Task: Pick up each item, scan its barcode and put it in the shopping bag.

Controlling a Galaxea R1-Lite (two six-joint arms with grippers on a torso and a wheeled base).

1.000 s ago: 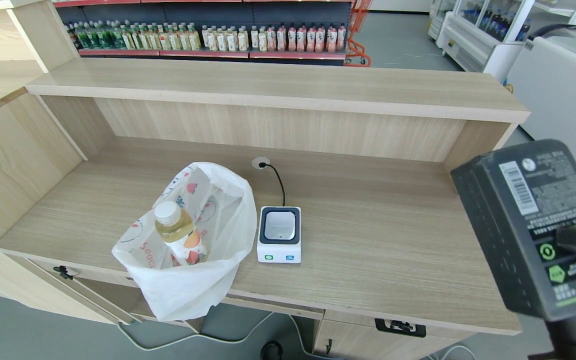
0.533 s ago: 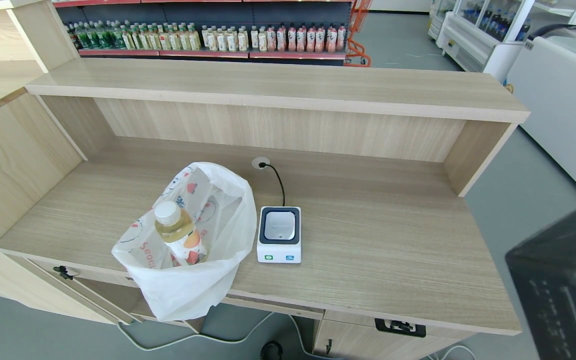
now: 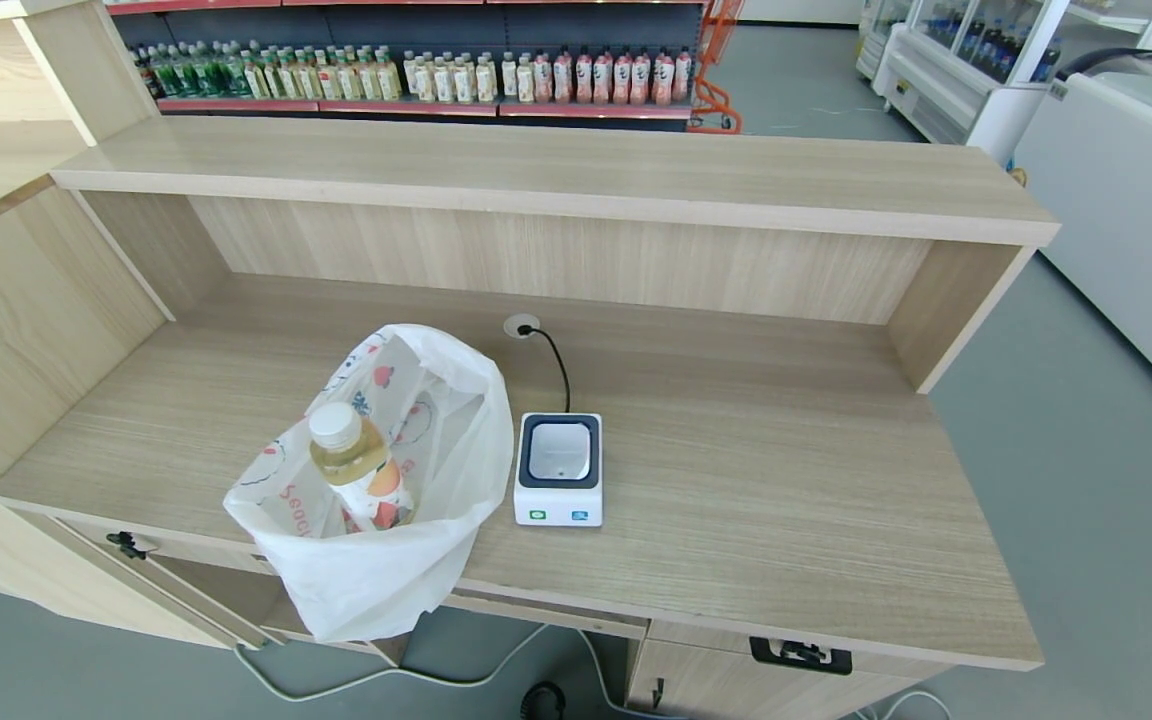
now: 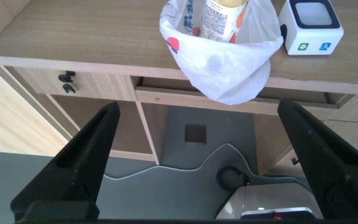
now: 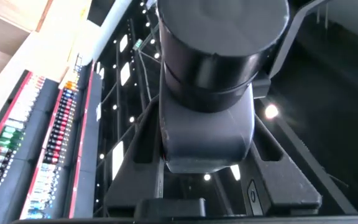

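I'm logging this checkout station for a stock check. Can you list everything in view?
shopping bag: 1, white with prints, front left edge of the counter, sagging over it
bottle: 1, yellowish drink with a white cap, upright in the shopping bag
scanner: 1, white with a black top, on the counter just right of the bag
cable: 1, black, from the scanner's back to a hole in the counter
counter: 1, light wood
shelf bottles: many, green to pink, on a red shelf behind the counter
freezers: at least 2, white, far right
black bottle: 1, in the right gripper
left gripper: black, open, low in front of the counter
right gripper: black, shut on the black bottle
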